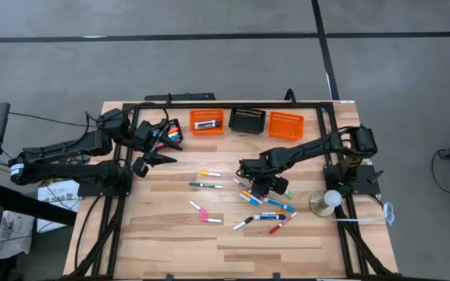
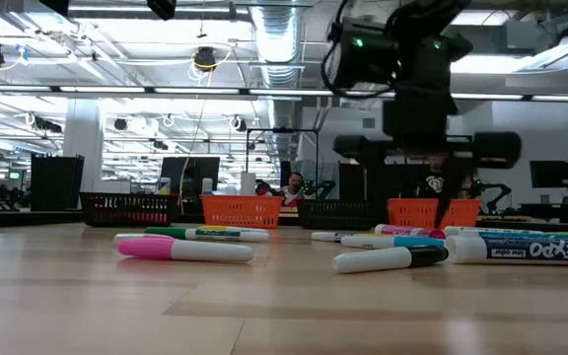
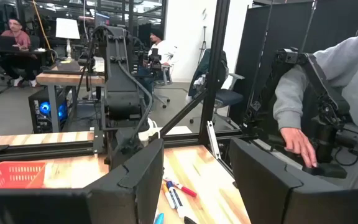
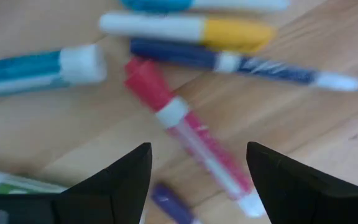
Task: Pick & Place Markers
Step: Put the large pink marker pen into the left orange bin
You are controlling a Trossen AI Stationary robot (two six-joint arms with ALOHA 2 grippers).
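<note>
Right gripper (image 1: 250, 186): jaws spread wide, empty, low over red marker (image 4: 188, 137) at frame centre-right.
Left gripper (image 1: 156, 158): upper left, jaws part-spread, grasp undetermined.
Markers (image 1: 244, 207): scattered mid-table; some inside left orange basket (image 1: 206, 122).

Pretty standard open workshop space: grey concrete floor (image 1: 209, 62) with dark seam lines, exposed ceiling with a big silver duct (image 2: 276, 35) and long strip lights (image 2: 116, 90). Desks, a white-shaded lamp (image 3: 67, 28), office chairs (image 3: 225, 96) and a few seated people (image 3: 14, 34) farther back.
</note>
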